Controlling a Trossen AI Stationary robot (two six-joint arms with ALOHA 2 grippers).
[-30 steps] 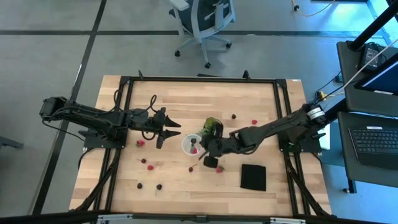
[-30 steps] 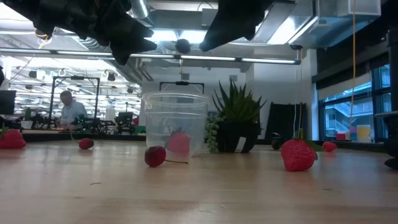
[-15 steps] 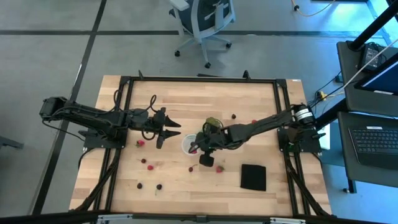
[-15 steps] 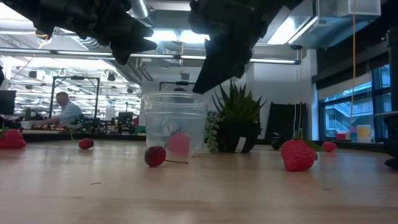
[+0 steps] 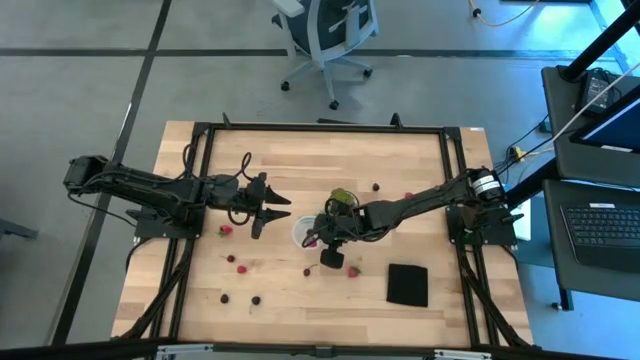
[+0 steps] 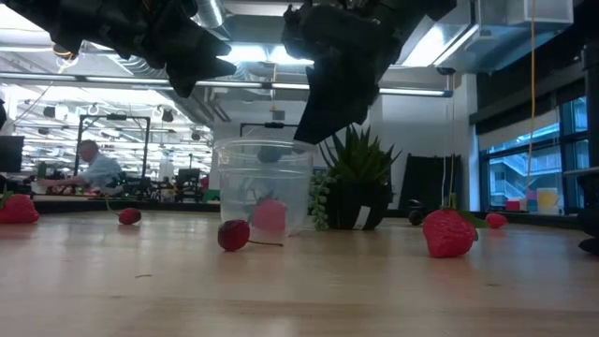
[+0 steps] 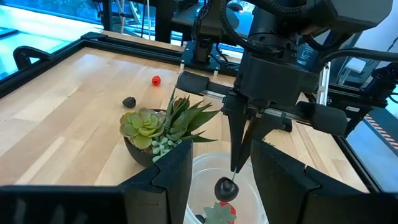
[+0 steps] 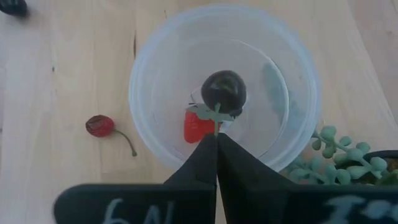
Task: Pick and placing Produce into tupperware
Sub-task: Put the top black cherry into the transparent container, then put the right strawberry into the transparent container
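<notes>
Right claw (image 8: pixel 216 138): poised above the tupperware (image 8: pixel 224 87); fingers pressed together, pinching the stem of a dark cherry (image 8: pixel 223 91); the left wrist view shows the cherry dangling from the fingertips just over the open mouth of the tupperware
Left claw (image 5: pixel 280 207): raised above the counter (image 5: pixel 330 160), beside the tupperware on its left in the high view; fingers spread with nothing between them; pointing toward the tupperware
Tupperware: upright near the middle of the counter in the high view, just beside the green plant (image 7: pixel 163 124); round, translucent, pale rim
Inside the tupperware: one red strawberry (image 8: pixel 196 125) lying on the bottom, seen through the wall in the low view as well
Loose produce, near: a maroon cherry with stem (image 6: pixel 234 235) on the counter just beside the tupperware; a large strawberry (image 6: pixel 448 233) near it in the low view
Loose produce, left side: several red and dark pieces scattered on the counter below the left arm in the high view, well apart from the tupperware; a strawberry (image 6: pixel 18 208) at the edge of the low view
Loose produce, far side: a dark berry (image 7: pixel 129 101) and a small red piece (image 7: pixel 155 79) beyond the plant, seen from the left wrist
Black square (image 5: pixel 407 284): flat on the counter, near the right arm, apart from the tupperware
Background: an office chair (image 5: pixel 327 30) on the floor beyond the counter; a person (image 6: pixel 96 167) sitting far back in the room in the low view
</notes>
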